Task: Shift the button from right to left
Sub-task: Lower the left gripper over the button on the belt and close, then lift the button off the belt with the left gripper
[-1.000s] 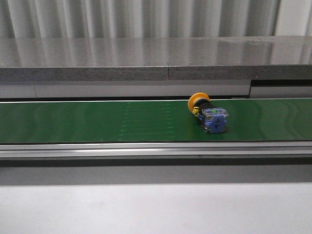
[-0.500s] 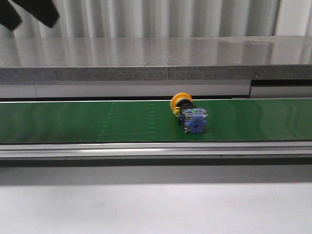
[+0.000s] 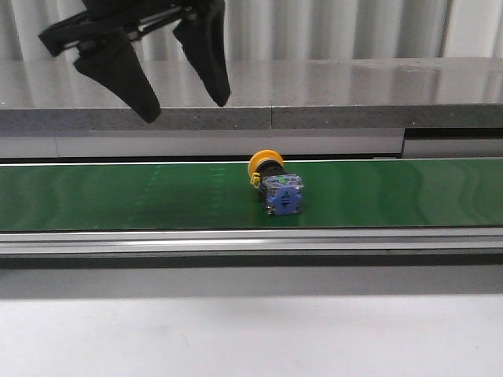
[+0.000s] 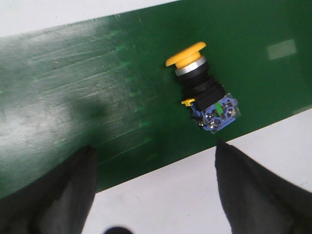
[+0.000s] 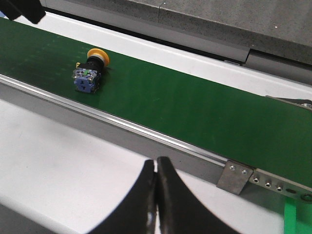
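Observation:
The button (image 3: 274, 182) lies on its side on the green conveyor belt (image 3: 118, 196), yellow cap toward the back, blue contact block toward the front. It also shows in the left wrist view (image 4: 202, 87) and the right wrist view (image 5: 88, 69). My left gripper (image 3: 185, 110) is open and empty, hanging above the belt up and to the left of the button; its fingers (image 4: 253, 190) frame the belt's near edge. My right gripper (image 5: 156, 168) is shut and empty over the white table, out of the front view.
A grey stone ledge (image 3: 314, 94) runs behind the belt. A metal rail (image 3: 251, 242) borders the belt's front, with a bracket (image 5: 235, 178) on it. White table surface (image 3: 251, 338) lies in front.
The button has travelled leftward along the belt. My left gripper has come down into the front view from the upper left, open.

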### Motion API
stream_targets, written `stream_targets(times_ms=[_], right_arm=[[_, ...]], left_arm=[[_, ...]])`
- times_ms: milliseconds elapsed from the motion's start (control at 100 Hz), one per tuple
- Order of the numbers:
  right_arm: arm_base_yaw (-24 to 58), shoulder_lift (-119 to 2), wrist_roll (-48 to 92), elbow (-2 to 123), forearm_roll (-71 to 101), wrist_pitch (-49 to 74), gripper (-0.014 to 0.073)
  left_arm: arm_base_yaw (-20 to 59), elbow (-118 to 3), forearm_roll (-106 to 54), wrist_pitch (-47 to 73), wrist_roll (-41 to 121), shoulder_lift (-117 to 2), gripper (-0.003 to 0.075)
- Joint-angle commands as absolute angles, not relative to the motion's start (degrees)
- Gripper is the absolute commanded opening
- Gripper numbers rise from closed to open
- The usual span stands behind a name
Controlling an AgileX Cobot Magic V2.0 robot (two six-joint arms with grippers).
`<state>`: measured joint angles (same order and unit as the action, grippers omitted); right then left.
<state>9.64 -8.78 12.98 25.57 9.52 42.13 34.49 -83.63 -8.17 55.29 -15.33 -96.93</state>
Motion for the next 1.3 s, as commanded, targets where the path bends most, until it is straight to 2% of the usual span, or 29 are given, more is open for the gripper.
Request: stream_targets(times_ms=[0, 360, 760, 810, 930, 1050, 1140, 1290], right_arm=[[9.8, -9.5, 13.5, 26.9, 10.1, 37.9, -0.0067], [9.8, -9.5, 13.5, 26.9, 10.1, 37.9, -0.0067], [9.8, -9.5, 13.5, 26.9, 10.1, 37.9, -0.0067], [9.8, -9.5, 13.5, 26.9, 10.1, 37.9, -0.0067], [9.8, -9.5, 13.5, 26.9, 10.1, 37.9, -0.0067], [9.8, -9.5, 13.5, 26.9, 10.1, 37.9, -0.0067], [9.8, -9.5, 13.5, 26.9, 10.1, 37.9, -0.0067], [9.8, -9.5, 13.5, 26.9, 10.1, 37.9, -0.0067]], left_arm=[[35.1, -87.4, -10.4, 55.9, -17.5, -97.3, 0.0493], [36.1, -95.2, -17.3, 59.5, -18.7, -107.1, 0.0493], [36.5, -95.4, -14.6, 60.9, -22.1, -112.1, 0.0489], [36.5, -95.4, -14.3, 60.9, -22.9, -112.1, 0.0459], [36.5, -95.4, -13.4, 61.3, -23.2, -112.1, 0.0309], [36.5, -95.4, -12.4, 61.3, -23.2, -111.5, 0.0206], [36.5, -95.4, -12.0, 61.2, -23.2, -110.3, 0.0174], [36.3, -97.2, -6.7, 64.8, -23.2, -107.1, 0.0169]])
